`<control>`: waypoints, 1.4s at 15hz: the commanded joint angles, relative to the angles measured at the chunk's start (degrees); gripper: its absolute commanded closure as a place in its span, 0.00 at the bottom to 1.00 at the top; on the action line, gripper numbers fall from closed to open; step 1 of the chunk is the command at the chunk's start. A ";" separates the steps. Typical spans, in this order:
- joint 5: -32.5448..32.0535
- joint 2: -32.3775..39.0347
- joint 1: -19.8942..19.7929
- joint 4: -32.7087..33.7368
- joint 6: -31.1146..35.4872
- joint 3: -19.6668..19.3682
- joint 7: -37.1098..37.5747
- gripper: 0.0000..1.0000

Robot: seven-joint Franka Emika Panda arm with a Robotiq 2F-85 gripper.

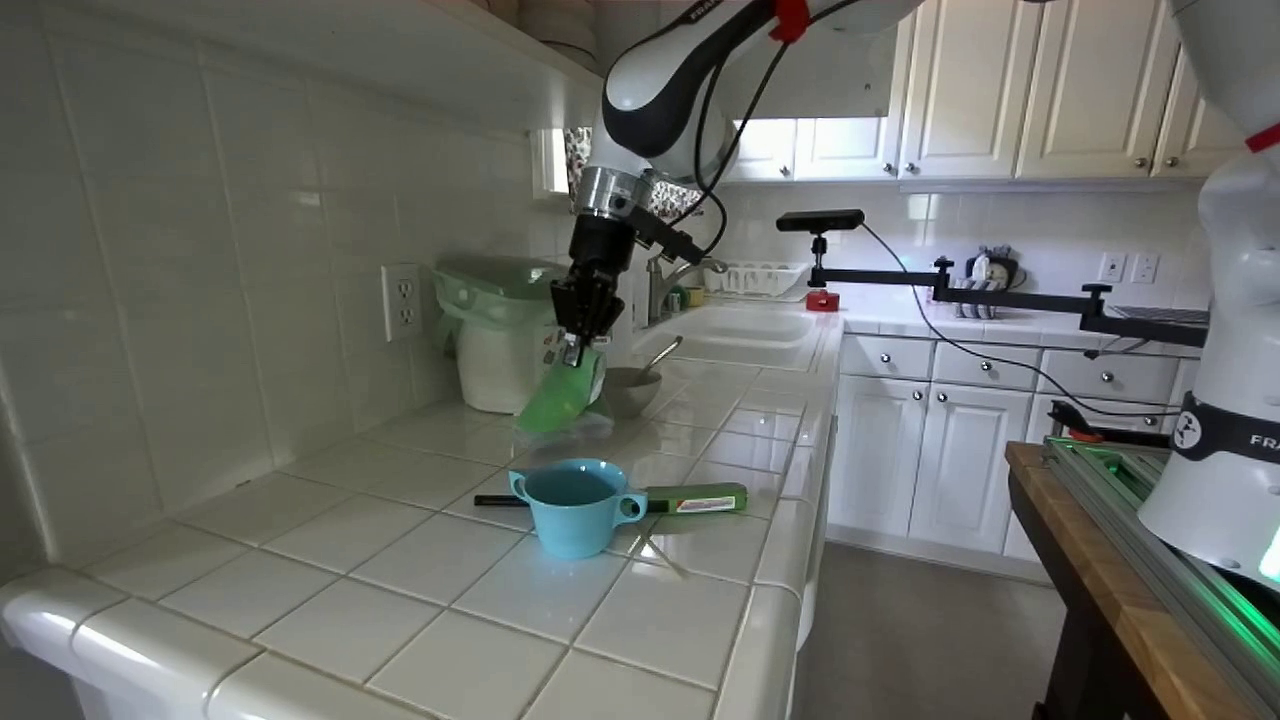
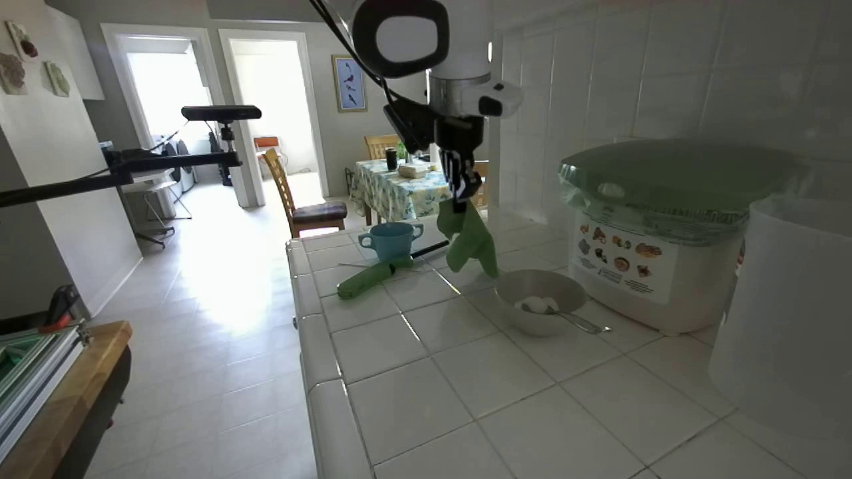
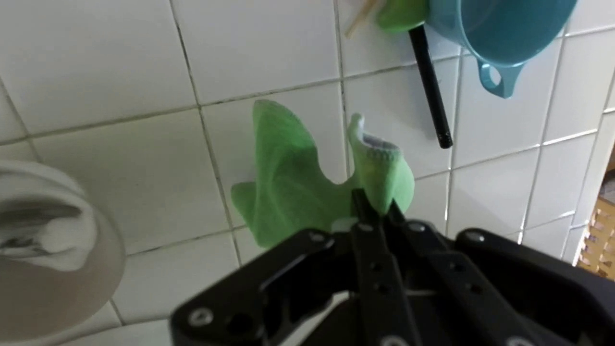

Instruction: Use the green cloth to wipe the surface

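Broadly, a white-tiled counter (image 1: 460, 570) runs from a rounded end edge to a sink (image 1: 740, 340). Above it reaches the white robot arm (image 1: 655, 100), whose base band (image 1: 1240, 425) shows the letters FRA, the rest cut off. Close to the wall edge stands a bin (image 1: 500, 355), its green lid (image 2: 679, 176) hiding the inside; its label (image 2: 626, 256) carries food pictures and lines of text too small to read. Just beside it, a grey bowl (image 2: 512, 313) holds a spoon (image 2: 580, 323) and a white lump (image 2: 538, 304). Nearer the floor-side edge stands a blue two-handled cup (image 1: 572, 525), its inner bottom out of sight. Next to the cup lies a green object (image 1: 665, 495) with a black rod (image 3: 430, 91), its white-and-red label (image 1: 705, 504) unreadable. Between bin and cup, toward the wall edge, hangs the green cloth (image 3: 290, 182), caught in the gripper (image 3: 377, 203): the fingers (image 3: 370, 245) are pressed together on a fold, and whether its lower tip touches the counter cannot be told.
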 commanded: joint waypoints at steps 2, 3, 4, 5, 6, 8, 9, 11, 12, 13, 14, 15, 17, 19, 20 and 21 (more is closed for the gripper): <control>1.42 6.04 -3.40 6.63 -4.30 2.22 -4.93 0.99; 1.30 6.54 -3.70 7.31 -4.77 2.43 -5.18 0.99; 1.22 7.00 -3.92 7.91 -4.92 2.69 -5.50 0.99; 1.18 7.26 -4.03 8.40 -5.41 2.87 -5.54 0.99; 1.17 7.42 -4.10 8.89 -5.81 3.13 -5.66 0.99; 1.15 7.50 -3.99 9.37 -6.52 3.44 -5.70 0.99; 1.13 7.49 -3.92 9.43 -6.69 3.61 -5.77 0.99; 0.69 7.38 -3.73 9.77 -8.55 3.68 -5.56 0.99; 0.15 6.33 -2.68 7.69 -6.13 2.64 -2.94 0.95; 0.17 6.33 -2.65 7.75 -6.61 2.70 -3.04 0.95; 0.16 6.33 -2.65 7.76 -6.69 2.72 -3.17 0.95; 0.16 6.33 -2.67 7.77 -6.73 2.72 -3.23 0.95; 0.16 6.33 -2.68 7.80 -6.83 2.72 -3.31 0.95; 0.16 6.33 -2.69 7.84 -6.96 2.72 -3.37 0.99; -0.39 6.32 -2.29 7.97 -6.32 2.44 -3.02 0.99; -0.85 6.81 -1.96 8.49 -5.59 2.31 -3.06 0.99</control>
